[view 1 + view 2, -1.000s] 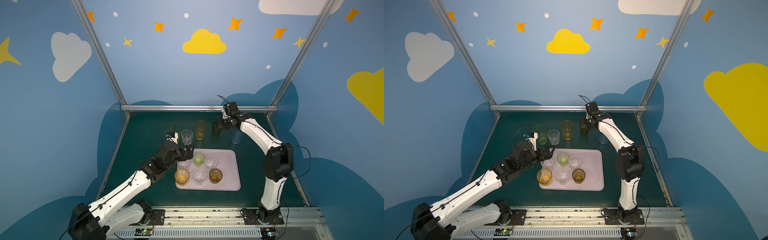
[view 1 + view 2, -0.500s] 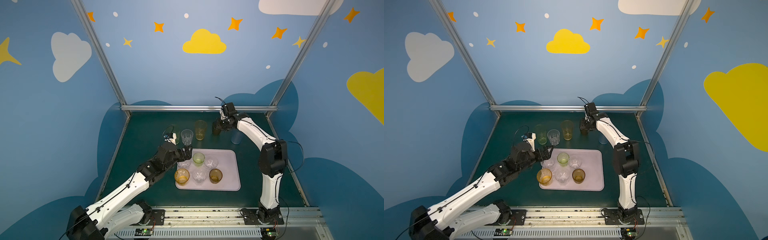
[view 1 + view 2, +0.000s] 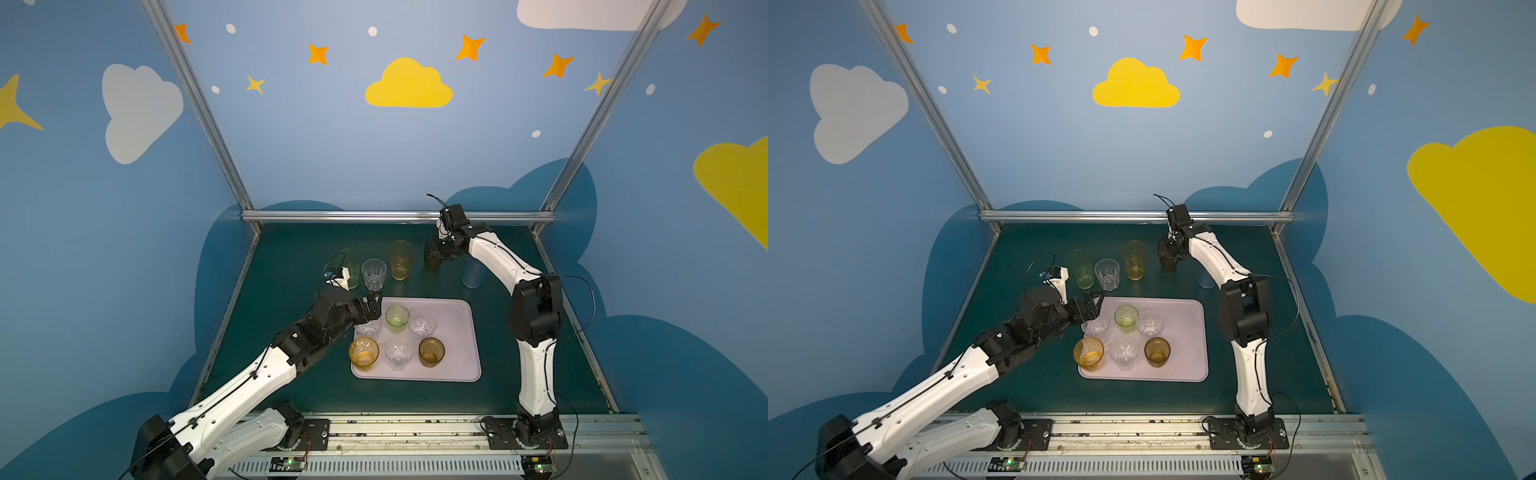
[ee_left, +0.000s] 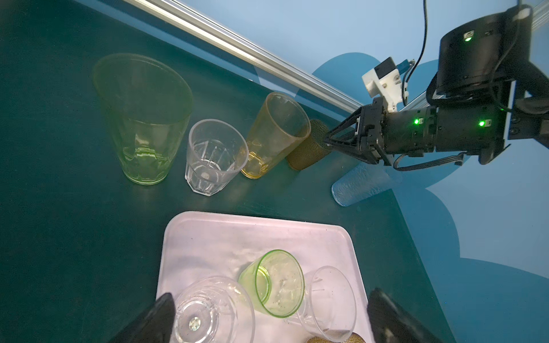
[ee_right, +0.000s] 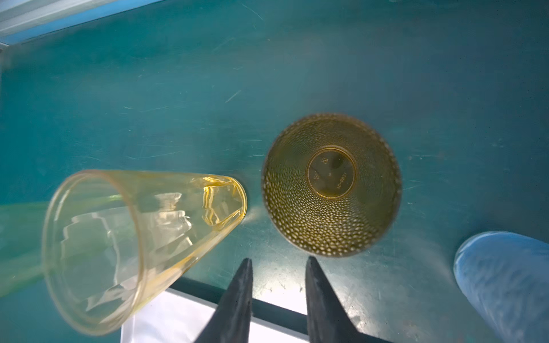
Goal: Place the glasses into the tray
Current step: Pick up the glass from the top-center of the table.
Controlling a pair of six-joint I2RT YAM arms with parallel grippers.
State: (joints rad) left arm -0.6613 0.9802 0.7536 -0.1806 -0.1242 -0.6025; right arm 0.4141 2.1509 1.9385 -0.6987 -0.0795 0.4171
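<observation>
Right jaws narrowed near brown glass (image 5: pixel 331 184).

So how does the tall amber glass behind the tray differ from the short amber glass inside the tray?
The tall amber glass stands on the green table, outside the tray; the short amber glass stands in the tray's near left corner. The tall one tapers to a narrow base; the short one is squat. The tall one is paler yellow; the short one deeper orange. Both are upright, see-through and empty.

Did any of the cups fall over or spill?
No, nothing looks wrong. Six glasses stand upright on the tray, and five more stand upright on the table. Nothing is spilled or broken.
</observation>
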